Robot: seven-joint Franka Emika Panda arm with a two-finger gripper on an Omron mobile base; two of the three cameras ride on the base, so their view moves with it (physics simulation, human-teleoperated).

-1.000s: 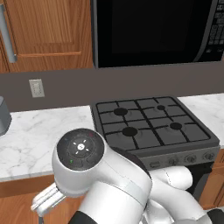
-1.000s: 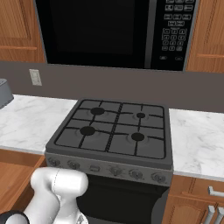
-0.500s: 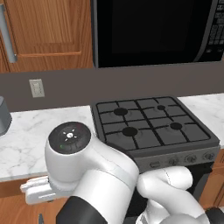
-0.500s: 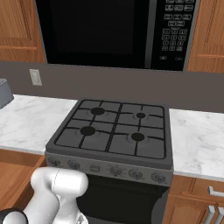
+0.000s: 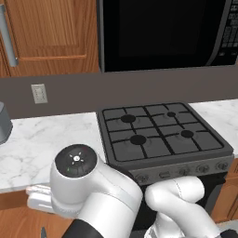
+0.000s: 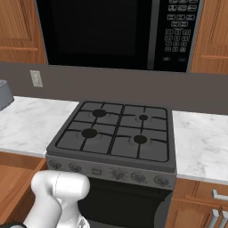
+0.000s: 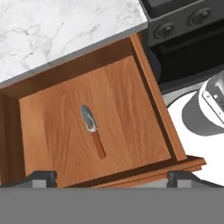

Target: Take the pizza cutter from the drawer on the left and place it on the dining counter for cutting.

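The drawer [image 7: 131, 109] stands pulled out under the marble worktop, its wooden floor bare except for the pizza cutter [image 7: 92, 131]. The cutter lies flat near the middle, silvery blade toward the worktop, reddish-brown handle toward the drawer front. My gripper [image 7: 114, 178] hangs above the drawer's front edge, open, its fingertips [image 7: 41, 177] far apart, with nothing between them and well clear of the cutter. In the left base view my hand [image 5: 39, 199] reaches down at the lower left. The open drawer [image 6: 15, 178] also shows at the lower left of the right base view. The dining counter is out of view.
A black gas stove [image 5: 158, 137] sits right of the short marble worktop [image 5: 42, 139], with its knobs [image 7: 166, 30] beside the drawer. A black microwave [image 6: 116, 33] hangs above. My arm's big joint [image 5: 76, 162] blocks part of the counter edge.
My arm's elbow joint has swung a little left and lower in the left base view. The right base view has barely changed.
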